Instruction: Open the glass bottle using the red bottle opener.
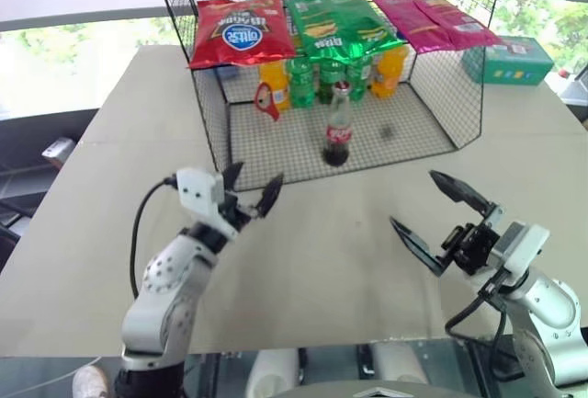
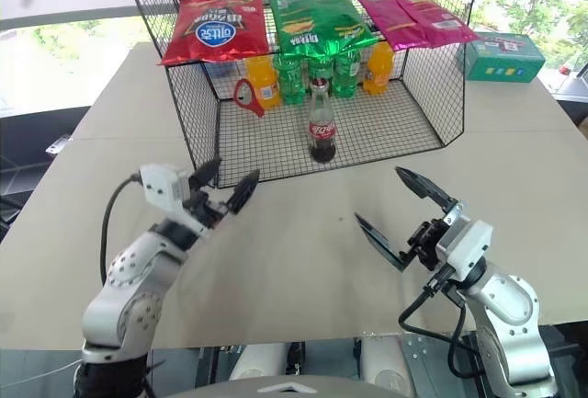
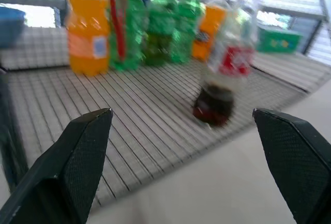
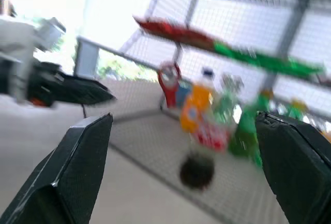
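Glass bottle: small clear glass cola bottle (image 1: 337,125) with dark brown liquid, red label and red cap, standing upright near the front middle of the wire-mesh cage floor (image 1: 303,136).
Red opener: small flat red bottle opener (image 1: 266,100) with a teardrop loop, hanging or leaning at the cage's left side, just in front of the orange plastic soda bottle (image 1: 275,84); which of the two I cannot tell.
Behind the bottle: a row of green plastic soda bottles (image 1: 317,76), near but apart from it.
Above: crisp bags (image 1: 241,32) lying on the cage top.
Left gripper (image 1: 251,192): fingers spread wide and released, hovering over the beige surface (image 1: 312,251) in front of the cage.
Right gripper (image 1: 439,219): fingers spread wide, grasping nothing, also over the surface, well apart from the bottle.
Handling, bottle: likely rigid, smooth, slippery and breakable; tall and narrow, so it may tip. The labelled body seems the steadiest hold.
Handling, opener: likely light and stiff; its short handle looks the best place to grip.
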`<move>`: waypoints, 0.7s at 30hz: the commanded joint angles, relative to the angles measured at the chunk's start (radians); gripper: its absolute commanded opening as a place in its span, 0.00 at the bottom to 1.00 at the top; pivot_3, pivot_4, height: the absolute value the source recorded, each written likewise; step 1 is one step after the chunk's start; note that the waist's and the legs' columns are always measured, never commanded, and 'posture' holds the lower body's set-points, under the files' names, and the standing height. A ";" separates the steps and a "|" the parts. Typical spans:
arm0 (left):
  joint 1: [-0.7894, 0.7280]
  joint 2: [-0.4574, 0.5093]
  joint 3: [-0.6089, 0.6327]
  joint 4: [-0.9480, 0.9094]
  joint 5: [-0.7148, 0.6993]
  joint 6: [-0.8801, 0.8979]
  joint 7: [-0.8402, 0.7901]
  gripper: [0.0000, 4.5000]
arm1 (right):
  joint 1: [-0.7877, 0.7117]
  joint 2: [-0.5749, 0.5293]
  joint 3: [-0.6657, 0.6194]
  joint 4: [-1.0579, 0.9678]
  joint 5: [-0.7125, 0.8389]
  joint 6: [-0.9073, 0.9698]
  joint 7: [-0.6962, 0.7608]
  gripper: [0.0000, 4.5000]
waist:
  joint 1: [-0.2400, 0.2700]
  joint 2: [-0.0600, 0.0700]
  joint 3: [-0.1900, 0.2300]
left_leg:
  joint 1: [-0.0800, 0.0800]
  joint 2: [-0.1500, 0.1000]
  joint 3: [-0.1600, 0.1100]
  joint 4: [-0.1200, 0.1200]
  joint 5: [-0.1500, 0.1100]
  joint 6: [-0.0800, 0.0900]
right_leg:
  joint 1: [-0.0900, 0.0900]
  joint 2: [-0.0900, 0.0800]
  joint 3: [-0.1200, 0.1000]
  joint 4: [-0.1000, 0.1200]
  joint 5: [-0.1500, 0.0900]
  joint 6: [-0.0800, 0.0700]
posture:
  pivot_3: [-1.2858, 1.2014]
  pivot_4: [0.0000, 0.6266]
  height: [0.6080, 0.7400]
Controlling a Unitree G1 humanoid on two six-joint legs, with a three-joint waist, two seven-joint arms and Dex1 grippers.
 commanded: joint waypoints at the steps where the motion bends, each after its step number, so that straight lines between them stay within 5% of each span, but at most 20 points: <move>1: -0.078 0.003 -0.005 0.013 0.036 0.036 0.053 1.00 | -0.016 -0.010 0.009 -0.066 0.022 0.020 -0.006 0.98 | 0.005 0.000 0.000 | 0.000 0.000 0.000 0.000 0.000 0.000 | 0.000 0.000 0.000 0.000 0.000 0.000 | 0.52 0.24 1.00; 21: -0.390 -0.023 -0.025 0.282 0.184 0.034 0.137 1.00 | -0.025 -0.001 0.016 -0.089 -0.017 0.099 -0.062 0.98 | 0.006 0.000 0.000 | 0.000 -0.001 0.000 0.000 0.000 0.000 | 0.000 0.001 0.000 0.000 0.001 0.001 | 0.52 0.24 1.00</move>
